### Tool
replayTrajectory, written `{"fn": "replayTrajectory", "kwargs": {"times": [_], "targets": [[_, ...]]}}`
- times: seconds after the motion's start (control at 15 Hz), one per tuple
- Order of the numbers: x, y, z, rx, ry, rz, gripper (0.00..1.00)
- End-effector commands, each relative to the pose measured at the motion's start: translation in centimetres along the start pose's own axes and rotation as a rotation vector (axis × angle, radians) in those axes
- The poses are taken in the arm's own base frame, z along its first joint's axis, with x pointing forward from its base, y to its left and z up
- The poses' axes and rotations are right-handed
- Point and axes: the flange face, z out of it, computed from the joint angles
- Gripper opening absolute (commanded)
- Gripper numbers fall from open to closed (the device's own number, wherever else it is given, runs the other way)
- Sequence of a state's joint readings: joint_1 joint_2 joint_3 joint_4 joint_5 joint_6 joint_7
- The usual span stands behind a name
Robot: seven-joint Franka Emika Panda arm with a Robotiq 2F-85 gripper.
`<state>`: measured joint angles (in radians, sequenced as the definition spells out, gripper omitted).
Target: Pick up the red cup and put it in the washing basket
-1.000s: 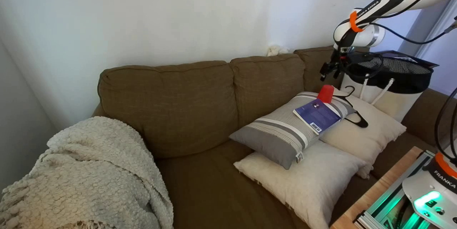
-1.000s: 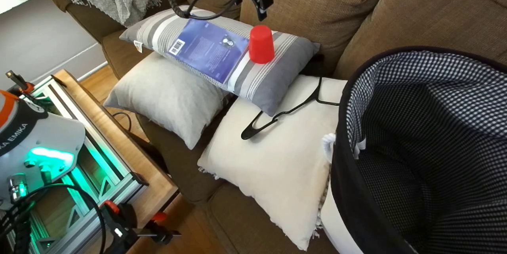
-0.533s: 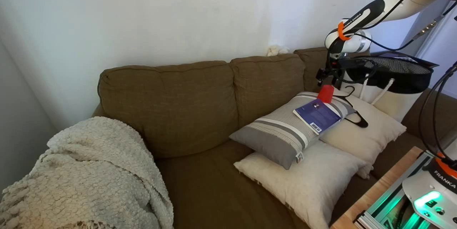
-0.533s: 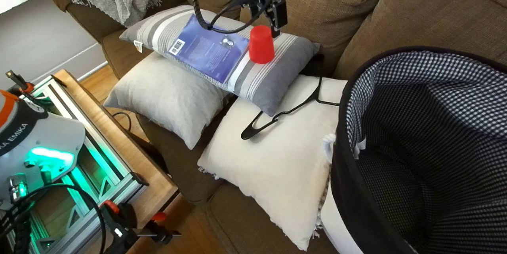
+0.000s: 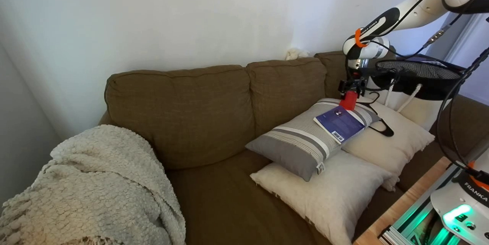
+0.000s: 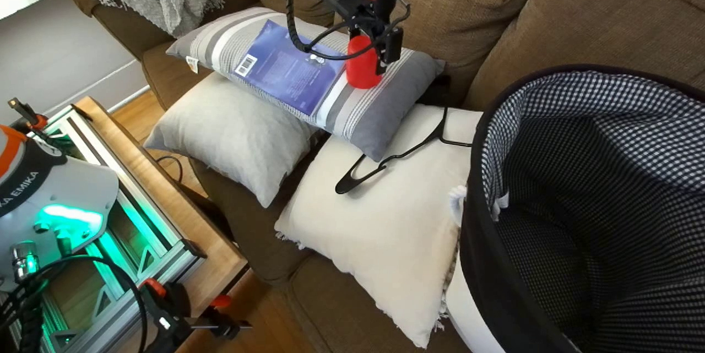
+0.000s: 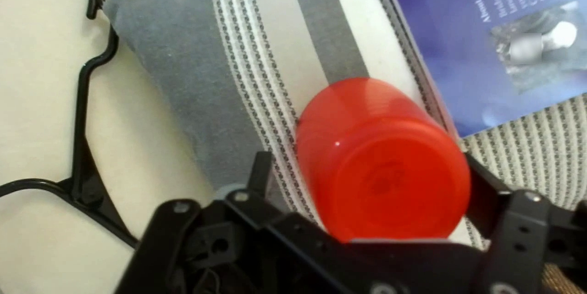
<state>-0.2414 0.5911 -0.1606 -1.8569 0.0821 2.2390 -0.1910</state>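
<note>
Red plastic cup (image 7: pixel 385 170) stands upside down between the widely spread fingers of the gripper (image 7: pixel 369 165) — a gap shows on one side (the other is too tight to tell). It rests on the striped pillow (image 6: pixel 374 113), just beside a paperback book (image 6: pixel 289 75). Grasping seems the step in hand; next, squeeze evenly, lift clear, then travel to the washing basket (image 6: pixel 484 265).

in an exterior view, red cup (image 6: pixel 363 75) partly behind tool (image 6: pixel 368 54), basket (image 6: pixel 486 248) cropped at right
</note>
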Motion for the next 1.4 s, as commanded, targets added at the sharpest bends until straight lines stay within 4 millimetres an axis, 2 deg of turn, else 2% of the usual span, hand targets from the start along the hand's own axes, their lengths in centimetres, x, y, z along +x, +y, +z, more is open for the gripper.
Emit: {"fn": "replayTrajectory", "kwargs": {"times": [0.0, 0.13, 0.2, 0.33, 0.47, 0.53, 0.73, 1.0, 1.13, 1.2, 1.33], "targets": [[1.2, 0.0, 0.6, 0.022, -0.046, -0.041, 0.68], [1.2, -0.2, 0.3, 0.022, -0.065, -0.058, 0.5], [0.9, -0.3, 0.0, 0.017, -0.096, -0.082, 0.47], [-0.5, 0.0, -1.7, -0.01, -0.127, -0.105, 0.47], [-2.2, 1.1, -4.9, -0.039, -0.067, -0.093, 0.47], [-3.3, 2.7, -7.3, -0.042, 0.035, -0.03, 0.47], [-5.4, 6.0, -12.4, -0.045, 0.194, 0.024, 0.47], [-10.4, 11.9, -20.3, -0.073, 0.41, 0.155, 0.47], [-13.3, 15.7, -24.0, -0.085, 0.489, 0.248, 0.47], [-10.0, 13.7, -22.1, -0.087, 0.434, 0.177, 0.72], [-12.6, 16.1, -24.7, -0.087, 0.483, 0.228, 0.72]]}}
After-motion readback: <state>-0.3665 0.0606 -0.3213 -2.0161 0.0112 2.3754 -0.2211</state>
